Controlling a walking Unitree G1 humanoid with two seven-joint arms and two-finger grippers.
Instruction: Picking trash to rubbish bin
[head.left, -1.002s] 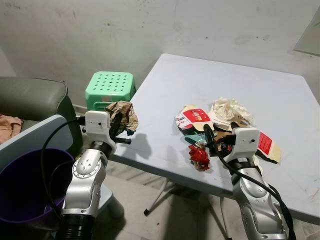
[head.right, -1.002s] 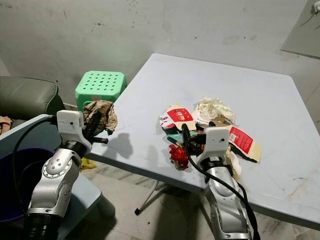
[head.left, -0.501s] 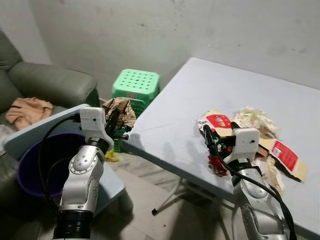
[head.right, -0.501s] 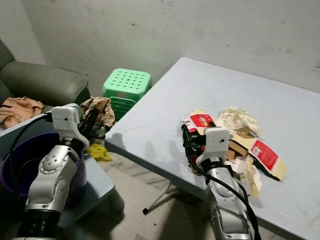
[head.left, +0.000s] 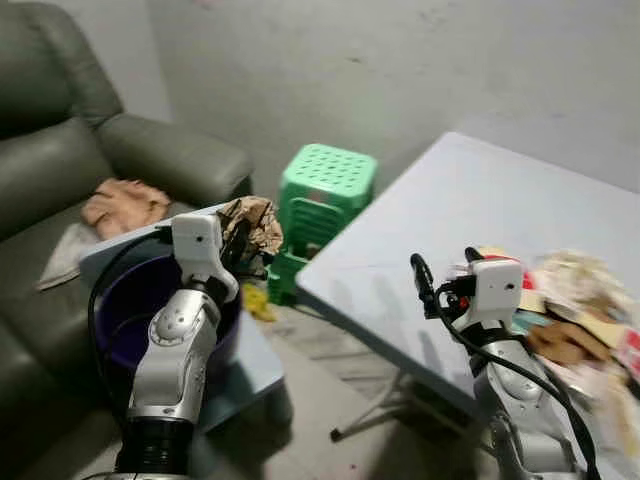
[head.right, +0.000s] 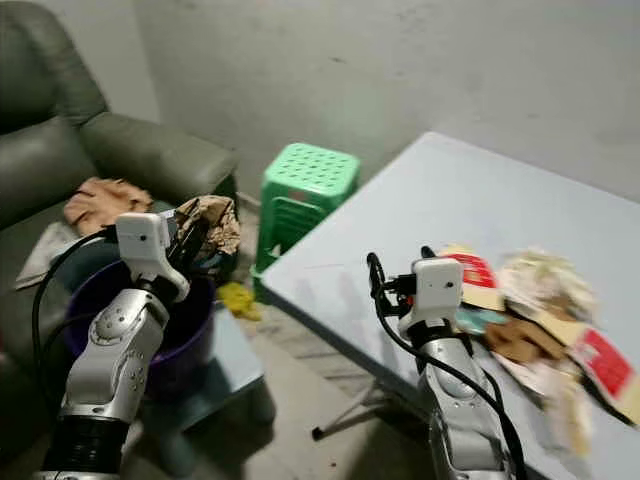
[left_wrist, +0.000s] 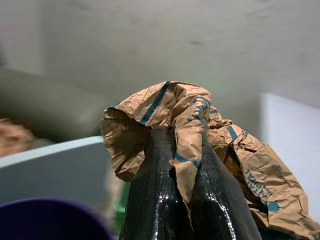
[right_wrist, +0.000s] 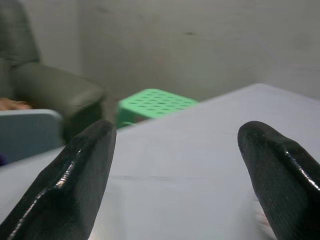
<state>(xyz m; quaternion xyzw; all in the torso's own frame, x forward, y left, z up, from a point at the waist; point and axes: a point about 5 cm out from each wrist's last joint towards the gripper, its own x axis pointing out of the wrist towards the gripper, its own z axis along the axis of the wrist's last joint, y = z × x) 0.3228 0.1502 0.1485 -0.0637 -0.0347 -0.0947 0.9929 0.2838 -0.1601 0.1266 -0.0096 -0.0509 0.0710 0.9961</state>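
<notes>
My left gripper (head.left: 238, 243) is shut on a crumpled brown paper bag (head.left: 253, 222) with teal print. In the left wrist view the paper bag (left_wrist: 190, 125) wraps over both black fingers (left_wrist: 160, 190). The gripper holds it to the right of a purple bin (head.left: 130, 310) that stands beside the sofa. My right gripper (head.left: 443, 272) is open and holds nothing, hovering over the near left part of the pale table (head.left: 430, 220). A blurred pile of trash (head.left: 575, 320), with cartons and crumpled paper, lies on the table to the right of that gripper.
A green plastic stool (head.left: 325, 195) stands between the bin and the table. A grey-green sofa (head.left: 60, 130) with a peach cloth (head.left: 125, 205) on it is at the left. The bin rests on a light blue board (head.left: 255, 360). A yellow scrap (head.left: 255, 300) lies on the floor.
The camera has swung left, bringing the sofa and bin into fuller view and pushing the trash pile to the right. The left gripper, still holding the paper bag, is still to the right of the bin.
</notes>
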